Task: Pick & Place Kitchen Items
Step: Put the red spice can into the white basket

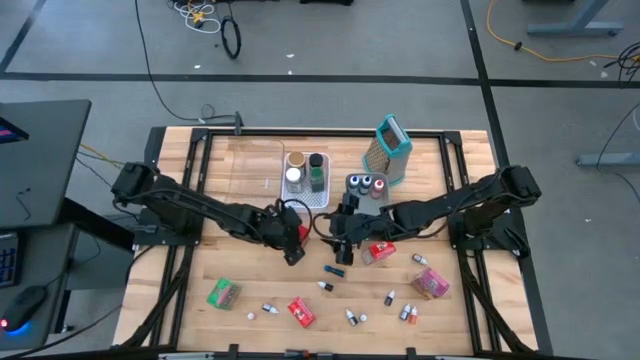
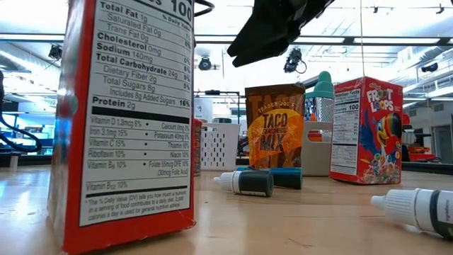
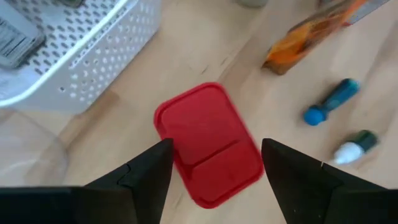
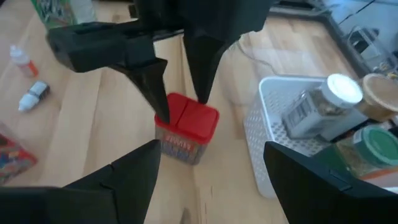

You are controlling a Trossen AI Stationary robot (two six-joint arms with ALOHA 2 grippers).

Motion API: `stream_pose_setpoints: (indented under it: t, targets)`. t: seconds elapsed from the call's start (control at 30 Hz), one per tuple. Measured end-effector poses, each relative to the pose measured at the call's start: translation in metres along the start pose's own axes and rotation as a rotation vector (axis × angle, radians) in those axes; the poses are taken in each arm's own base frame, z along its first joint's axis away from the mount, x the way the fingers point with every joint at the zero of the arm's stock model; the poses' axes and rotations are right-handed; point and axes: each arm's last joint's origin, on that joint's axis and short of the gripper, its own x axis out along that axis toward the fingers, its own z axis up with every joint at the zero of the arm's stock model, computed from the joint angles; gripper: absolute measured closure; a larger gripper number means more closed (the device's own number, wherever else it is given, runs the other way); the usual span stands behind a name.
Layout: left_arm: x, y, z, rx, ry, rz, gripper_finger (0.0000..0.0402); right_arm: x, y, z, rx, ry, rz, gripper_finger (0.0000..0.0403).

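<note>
My left tool [image 1: 293, 237] hung partly open over a red-lidded jar [image 3: 208, 143] standing on the wooden counter [image 1: 250, 285] just beside the white perforated bin [image 1: 305, 180], its fingers [image 4: 152, 81] down on either side of the lid; from my views I could not tell whether they touched it. Past the jar lay an orange packet [image 3: 305, 37] and two small bottles, one blue [image 3: 331, 102] and one dark with a white cap [image 3: 353, 146]. To the right, my right tool [image 1: 340, 245] hovered near the middle of the counter, open and empty, facing the jar. More packets and tiny bottles lay scattered along the near edge, among them a pink packet [image 1: 432, 283].
</note>
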Motion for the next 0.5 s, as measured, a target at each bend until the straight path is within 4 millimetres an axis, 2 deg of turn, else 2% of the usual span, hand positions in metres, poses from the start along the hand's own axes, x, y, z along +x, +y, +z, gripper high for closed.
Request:
stream_pose_setpoints:
  t: [0.33,0.5]
  targets:
    - [0.0065,0.001,0.0007,0.015,-0.008,0.026,0.015,0.0001,-0.0004,0.0006,0.001,-0.006,-0.001,0.0105]
    - [0.0066,0.001,0.001,0.188,-0.006,0.024,0.015,0.0001,-0.0003,0.0007,0.001,-0.006,-0.001,0.0105]
